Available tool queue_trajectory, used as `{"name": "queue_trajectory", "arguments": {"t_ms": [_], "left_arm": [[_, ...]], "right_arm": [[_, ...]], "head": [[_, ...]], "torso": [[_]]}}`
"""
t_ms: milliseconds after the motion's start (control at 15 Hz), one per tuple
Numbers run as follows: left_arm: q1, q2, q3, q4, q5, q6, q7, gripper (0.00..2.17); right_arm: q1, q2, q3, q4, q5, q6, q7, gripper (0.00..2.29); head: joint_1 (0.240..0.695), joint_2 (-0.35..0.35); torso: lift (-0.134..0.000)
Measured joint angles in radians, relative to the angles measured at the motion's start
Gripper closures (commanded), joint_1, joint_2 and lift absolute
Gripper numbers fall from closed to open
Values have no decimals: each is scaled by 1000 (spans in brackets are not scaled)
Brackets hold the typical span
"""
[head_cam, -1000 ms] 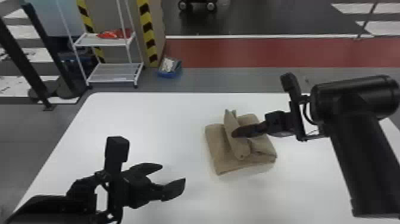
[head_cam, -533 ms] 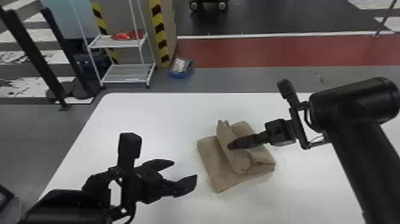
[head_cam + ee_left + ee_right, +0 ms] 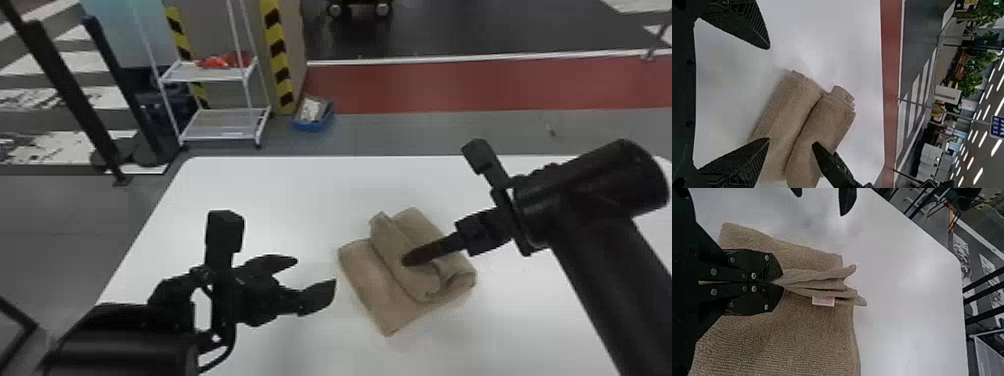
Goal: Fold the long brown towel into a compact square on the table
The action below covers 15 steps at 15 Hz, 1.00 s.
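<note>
Brown towel (image 3: pixel 370 280) on the smooth white table (image 3: pixel 250 200), folded to a thick, roughly square pad, looped terry texture, raised fold running across it. Right gripper (image 3: pixel 409 261) pressed together on that fold, pinching several stacked layers; loose edges fan out past the fingertips, small pale tag (image 3: pixel 823 301) sticking out. Left gripper (image 3: pixel 316 272) spread, holding nothing, beside the towel, apart from it; tapered black fingers (image 3: pixel 752 25), ribbed inner faces. Table corners rounded.

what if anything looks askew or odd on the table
The upper fold of the brown towel stands up unevenly, pinched by the right gripper, with a pale label poking out; likely mid-fold. Nothing looks spilled or damaged.
</note>
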<state>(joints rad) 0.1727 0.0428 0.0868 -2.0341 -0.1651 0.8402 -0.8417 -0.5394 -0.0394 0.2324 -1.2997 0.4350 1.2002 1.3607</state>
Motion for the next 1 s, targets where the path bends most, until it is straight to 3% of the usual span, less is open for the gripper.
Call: {"name": "queue_trajectory", "arguments": {"t_ms": [200, 267, 333, 400, 467, 600, 867, 933, 1000], "left_arm": [[-6, -3, 0, 3, -1, 2, 3, 46], [-6, -4, -1, 4, -1, 3, 6, 46], [-7, -4, -2, 4, -2, 3, 8, 46], [-7, -5, -2, 5, -2, 3, 10, 46], [-9, -5, -3, 6, -2, 3, 11, 46], [-13, -8, -7, 8, -6, 3, 14, 46], [-21, -12, -19, 12, -21, 11, 16, 46], [-21, -13, -23, 12, -24, 27, 16, 46], [-21, -13, -29, 12, -28, 38, 16, 46]], "right_arm": [[18, -9, 9, -33, 6, -39, 0, 1477], [22, -10, 5, -52, -3, -41, 0, 1231], [25, -10, -1, -73, -17, -39, 0, 761], [29, -10, -8, -91, -29, -33, 0, 151], [36, -12, -19, -112, -39, -24, 0, -2], [56, -24, -38, -147, -74, 0, 0, -2], [68, -52, -135, -157, -224, 48, 0, 103], [69, -58, -156, -154, -241, 60, 0, 171], [70, -59, -174, -150, -249, 67, 0, 410]], "head": [[695, 114], [695, 116], [695, 118], [695, 120], [695, 121], [695, 116], [695, 94], [695, 86], [695, 80]], "torso": [[-123], [-123], [-123], [-123], [-123], [-123], [-123], [-123], [-123]]}}
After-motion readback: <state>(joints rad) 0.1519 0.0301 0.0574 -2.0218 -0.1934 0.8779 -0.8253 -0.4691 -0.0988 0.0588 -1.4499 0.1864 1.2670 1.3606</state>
